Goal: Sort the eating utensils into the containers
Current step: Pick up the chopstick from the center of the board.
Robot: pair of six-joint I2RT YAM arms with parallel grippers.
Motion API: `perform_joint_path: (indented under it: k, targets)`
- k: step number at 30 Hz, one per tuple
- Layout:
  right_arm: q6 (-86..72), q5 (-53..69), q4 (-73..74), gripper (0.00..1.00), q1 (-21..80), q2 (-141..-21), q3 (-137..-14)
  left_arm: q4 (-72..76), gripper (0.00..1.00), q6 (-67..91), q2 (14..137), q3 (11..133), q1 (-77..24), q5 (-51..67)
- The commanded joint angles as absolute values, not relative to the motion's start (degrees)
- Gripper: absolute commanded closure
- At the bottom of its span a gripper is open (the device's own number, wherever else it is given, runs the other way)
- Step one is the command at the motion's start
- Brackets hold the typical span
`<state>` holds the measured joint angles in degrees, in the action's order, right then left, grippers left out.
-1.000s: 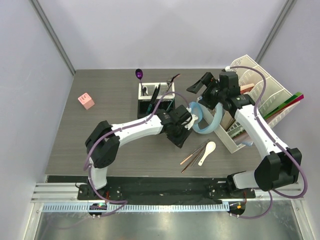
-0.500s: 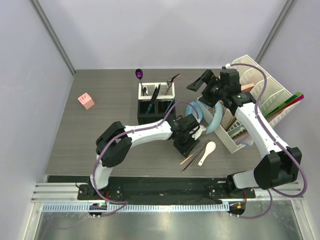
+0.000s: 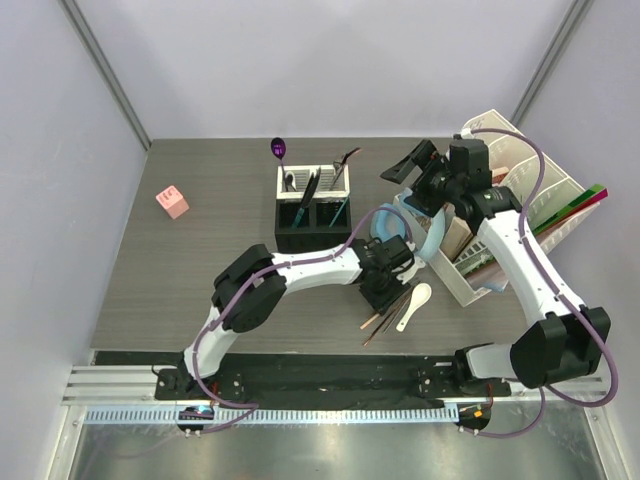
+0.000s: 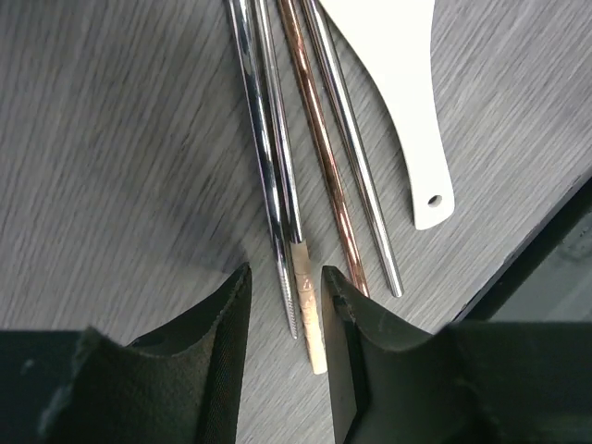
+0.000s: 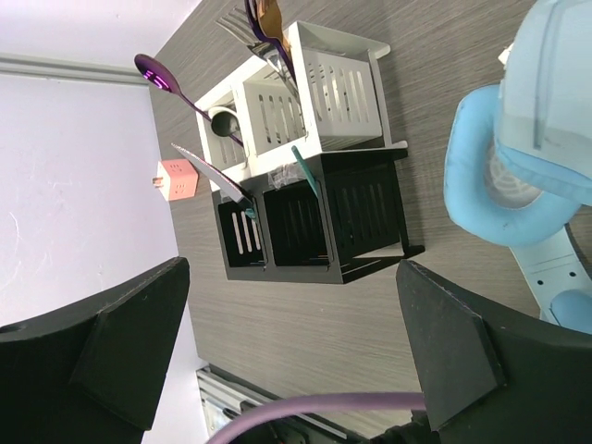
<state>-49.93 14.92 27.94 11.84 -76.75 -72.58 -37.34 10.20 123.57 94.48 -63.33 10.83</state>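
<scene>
Several slim chopsticks (image 3: 388,308), silver and copper with one pale wooden tip (image 4: 311,324), lie on the table beside a white ceramic spoon (image 3: 414,304); its handle shows in the left wrist view (image 4: 400,102). My left gripper (image 3: 384,286) is open and low over the chopsticks' near ends (image 4: 287,305), with the wooden tip and a silver tip between the jaws. The black and white caddy (image 3: 312,206) holds a purple spoon (image 5: 162,79), forks and a dark knife. My right gripper (image 3: 404,166) is open and empty, raised to the right of the caddy (image 5: 314,199).
A light blue ring-shaped thing (image 3: 416,238) lies against the big white slotted rack (image 3: 520,190) on the right. A small pink block (image 3: 172,202) sits at the far left. The table's front edge (image 4: 546,231) is close to the chopstick ends.
My left gripper has moved right and toward the front, from beside the caddy to over the chopsticks. The right gripper has shifted slightly right.
</scene>
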Motion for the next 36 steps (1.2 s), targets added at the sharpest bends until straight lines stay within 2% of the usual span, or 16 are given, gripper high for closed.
perform_joint_path:
  k: [1,19,27,28,31,36]
  targets:
    - [-49.6,14.9,28.0,0.00,11.2,-73.5,-71.3,-36.6,0.63,8.8,125.9,96.0,-63.5,3.4]
    - [-49.8,16.4,28.2,0.00,9.5,-74.2,-70.6,-36.4,0.65,10.2,133.5,98.1,-63.5,2.6]
    - [-49.9,17.5,28.0,0.00,9.0,-76.7,-71.4,-36.6,0.84,11.9,134.0,90.0,-63.5,2.6]
    - [-50.3,17.8,27.9,0.00,8.9,-77.2,-71.4,-36.7,0.90,12.0,134.0,89.5,-63.5,3.2]
    - [-51.1,18.1,27.0,0.00,9.0,-77.1,-71.2,-37.0,1.00,12.0,133.7,87.6,-63.5,4.1]
    - [-50.5,18.3,26.5,0.00,8.9,-77.8,-72.1,-36.7,1.00,12.1,130.8,84.6,-62.8,3.9]
